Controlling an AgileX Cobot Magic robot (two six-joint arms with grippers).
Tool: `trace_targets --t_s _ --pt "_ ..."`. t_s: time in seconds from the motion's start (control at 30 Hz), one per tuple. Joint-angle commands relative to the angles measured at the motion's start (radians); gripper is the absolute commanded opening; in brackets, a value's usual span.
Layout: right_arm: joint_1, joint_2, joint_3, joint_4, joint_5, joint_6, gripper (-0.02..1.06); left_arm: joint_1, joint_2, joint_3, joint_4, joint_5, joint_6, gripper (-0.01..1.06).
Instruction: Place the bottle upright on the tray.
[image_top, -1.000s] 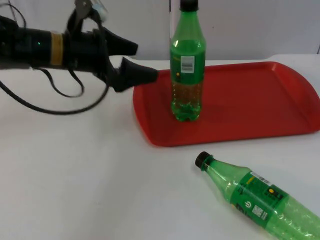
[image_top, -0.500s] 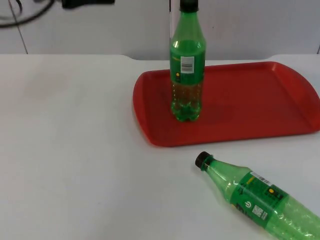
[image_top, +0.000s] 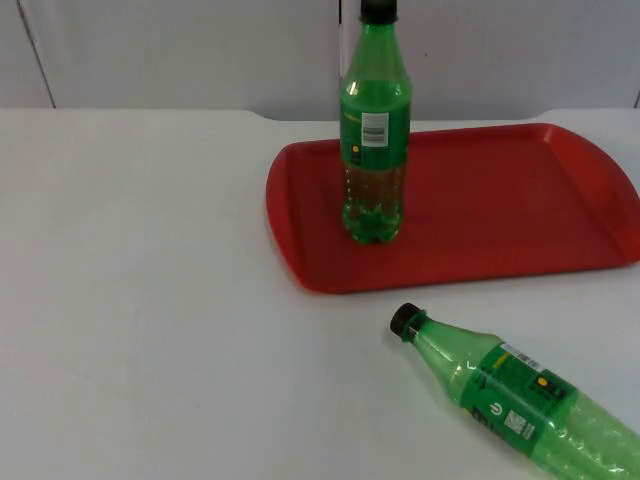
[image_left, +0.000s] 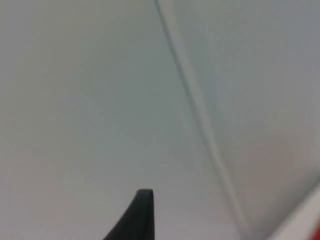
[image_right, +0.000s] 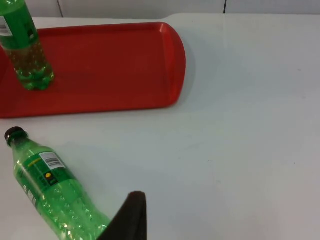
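Upright bottle (image_top: 375, 130) on red tray (image_top: 520, 200). Lying bottle (image_top: 510, 395) on table: grasp mid-body, tilt vertical, set beside. Jaw spacing of both grippers: cannot tell.

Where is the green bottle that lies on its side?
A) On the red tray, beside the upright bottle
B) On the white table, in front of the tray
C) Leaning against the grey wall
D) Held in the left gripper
B: the lying green bottle rests on the white table, off the red tray, where the upright bottle stands.
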Motion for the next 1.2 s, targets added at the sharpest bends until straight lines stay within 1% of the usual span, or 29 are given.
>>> trace_targets --t_s 0.0,0.1,0.13,0.17,0.23,0.27,0.3,0.33,0.4,0.43,0.47,0.5,0.53,0.57,0.6,0.67,0.7,0.8,0.87,0.9,1.0,1.03,1.1,1.13,1.17 --pt "-0.002 -0.002 0.003 0.004 -0.004 -0.002 1.05 0.003 -0.051 -0.003 -0.001 0.057 0.05 1.05" --pt "-0.002 -0.002 0.003 0.004 -0.004 -0.002 1.05 0.003 -0.127 -0.003 -0.001 0.189 0.074 1.05" --pt "-0.002 -0.002 0.003 0.004 -0.004 -0.002 1.05 0.003 -0.127 -0.003 -0.001 0.189 0.074 1.05" --pt "-0.002 -0.002 0.003 0.004 -0.004 -0.002 1.05 0.003 -0.155 -0.003 -0.001 0.256 0.068 1.05" --pt "-0.002 -0.002 0.003 0.004 -0.004 -0.002 1.05 0.003 -0.187 -0.003 -0.001 0.346 0.068 1.05" --pt "-0.002 -0.002 0.003 0.004 -0.004 -0.002 1.05 0.003 -0.194 -0.003 -0.001 0.376 0.068 1.05" --pt "-0.002 -0.002 0.003 0.004 -0.004 -0.002 1.05 0.003 -0.204 -0.003 -0.001 0.441 0.066 1.05" --pt "-0.002 -0.002 0.003 0.004 -0.004 -0.002 1.05 0.003 -0.204 -0.003 -0.001 0.441 0.066 1.05" --pt "-0.002 -0.002 0.003 0.004 -0.004 -0.002 1.05 0.003 -0.22 -0.003 -0.01 0.616 0.066 1.05" --pt "-0.002 -0.002 0.003 0.004 -0.004 -0.002 1.05 0.003 -0.222 -0.003 -0.046 0.705 0.066 1.05" --pt "-0.002 -0.002 0.003 0.004 -0.004 -0.002 1.05 0.003 -0.222 -0.003 -0.046 0.705 0.066 1.05" --pt "-0.002 -0.002 0.003 0.004 -0.004 -0.002 1.05 0.003 -0.222 -0.003 -0.1 0.784 0.066 1.05" --pt "-0.002 -0.002 0.003 0.004 -0.004 -0.002 1.05 0.003 -0.222 -0.003 -0.156 0.886 0.072 1.05" --pt "-0.002 -0.002 0.003 0.004 -0.004 -0.002 1.05 0.003 -0.222 -0.003 -0.231 0.979 0.09 1.05" --pt "-0.002 -0.002 0.003 0.004 -0.004 -0.002 1.05 0.003 -0.222 -0.003 -0.304 1.056 0.119 1.05" --pt "-0.002 -0.002 0.003 0.004 -0.004 -0.002 1.05 0.003 -0.222 -0.003 -0.415 1.137 0.229 1.05" --pt "-0.002 -0.002 0.003 0.004 -0.004 -0.002 1.05 0.003 -0.222 -0.003 -0.415 1.137 0.229 1.05" --pt "-0.002 -0.002 0.003 0.004 -0.004 -0.002 1.05 0.003 -0.222 -0.003 -0.617 1.143 0.451 1.05" --pt "-0.002 -0.002 0.003 0.004 -0.004 -0.002 1.05 0.003 -0.222 -0.003 -0.799 1.139 0.581 1.05" --pt "-0.002 -0.002 0.003 0.004 -0.004 -0.002 1.05 0.003 -0.222 -0.003 -0.799 1.139 0.581 1.05" --pt "-0.002 -0.002 0.003 0.004 -0.004 -0.002 1.05 0.003 -0.222 -0.003 -1.033 1.147 0.784 1.05" --pt "-0.002 -0.002 0.003 0.004 -0.004 -0.002 1.05 0.003 -0.222 -0.003 -1.033 1.147 0.784 1.05" --pt "-0.002 -0.002 0.003 0.004 -0.004 -0.002 1.05 0.003 -0.222 -0.003 -1.197 1.147 0.95 1.05" --pt "-0.002 -0.002 0.003 0.004 -0.004 -0.002 1.05 0.003 -0.222 -0.003 -1.325 1.147 1.083 1.05" --pt "-0.002 -0.002 0.003 0.004 -0.004 -0.002 1.05 0.003 -0.222 -0.003 -1.389 1.147 1.137 1.05"
